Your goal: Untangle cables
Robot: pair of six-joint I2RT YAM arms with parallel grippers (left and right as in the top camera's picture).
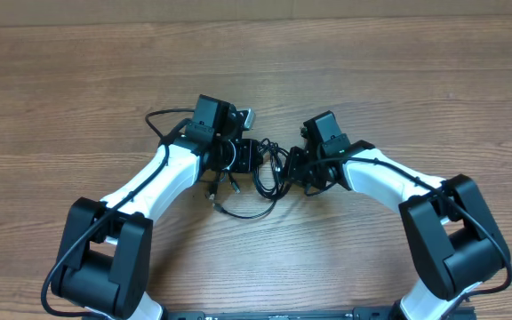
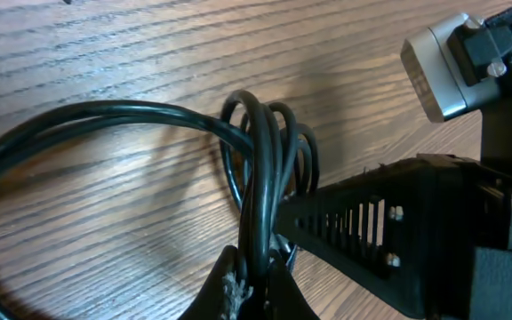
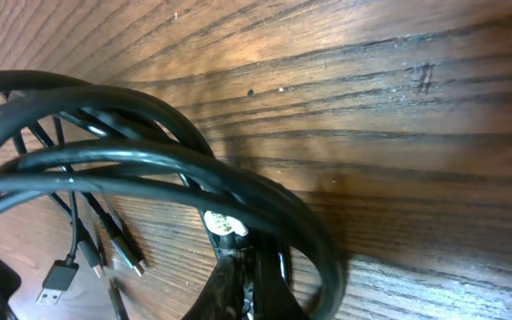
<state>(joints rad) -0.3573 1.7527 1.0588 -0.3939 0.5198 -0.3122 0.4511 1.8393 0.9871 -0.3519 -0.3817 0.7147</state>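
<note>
- the cables (image 1: 265,178) lie in a black knot on the wooden table (image 1: 380,71), right between the two arms. a few loose ends trail toward the robot.
- the left gripper (image 2: 254,283) has its fingers pressed together on one or two strands, just below where the round loops meet.
- the right gripper (image 3: 243,271) also looks squeezed shut beside a thick loop. the cord partly hides the pinch spot, so i am not sure how much it has hold of.
- the two grippers sit very near each other, so the knot has no room to open yet.
- i think the best way to do this step is to pull the grippers apart slowly and sideways, low over the table. then the loops can slide out and not snap tight.
- if the loops get smaller and harder, stop and ease back. more pulling would likely make the knot worse.
- watch the little plugs (image 3: 56,283) on the thin cords, as they could catch inside a loop.
- hold firm but do not yank, because thin cords slip out easily.
</note>
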